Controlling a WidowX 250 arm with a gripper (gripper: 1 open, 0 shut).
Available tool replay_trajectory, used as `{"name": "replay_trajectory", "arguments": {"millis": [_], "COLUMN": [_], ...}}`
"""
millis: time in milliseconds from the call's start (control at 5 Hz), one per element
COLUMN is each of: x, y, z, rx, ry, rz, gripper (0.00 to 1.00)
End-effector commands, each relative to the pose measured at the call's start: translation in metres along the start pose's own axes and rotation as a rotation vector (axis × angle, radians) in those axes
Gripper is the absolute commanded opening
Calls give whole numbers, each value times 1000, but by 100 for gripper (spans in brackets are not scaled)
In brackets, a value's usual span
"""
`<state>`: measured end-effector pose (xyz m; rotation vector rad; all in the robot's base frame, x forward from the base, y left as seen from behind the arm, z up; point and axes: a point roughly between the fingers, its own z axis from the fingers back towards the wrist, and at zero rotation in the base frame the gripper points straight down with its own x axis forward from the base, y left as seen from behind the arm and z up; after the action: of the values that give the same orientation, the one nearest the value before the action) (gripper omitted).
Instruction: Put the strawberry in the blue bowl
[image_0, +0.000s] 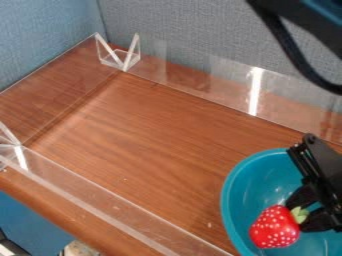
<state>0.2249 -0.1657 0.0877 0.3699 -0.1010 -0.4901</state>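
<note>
- The strawberry was positioned inside the rim outline of the blue bowl, toward the bowl's 7 o'clock side, with its green top facing 2 o'clock.
- The end effector, black, was closed narrowly on the strawberry's green top at the frame's 4 o'clock edge.
- Whether the strawberry touched the bowl floor could not be determined.
- The blue bowl sat at the 5 o'clock corner of the wooden worktop.
- A clear acrylic wall bordered the worktop, with a triangular bracket at 11 o'clock.
</note>
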Motion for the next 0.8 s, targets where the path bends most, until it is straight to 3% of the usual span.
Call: {"name": "replay_trajectory", "arguments": {"millis": [0,600], "x": [3,2], "y": [7,8], "z": [22,17], "rx": [-30,-33], "ry": [-84,-80], "rz": [29,37], "gripper": [0,0]}}
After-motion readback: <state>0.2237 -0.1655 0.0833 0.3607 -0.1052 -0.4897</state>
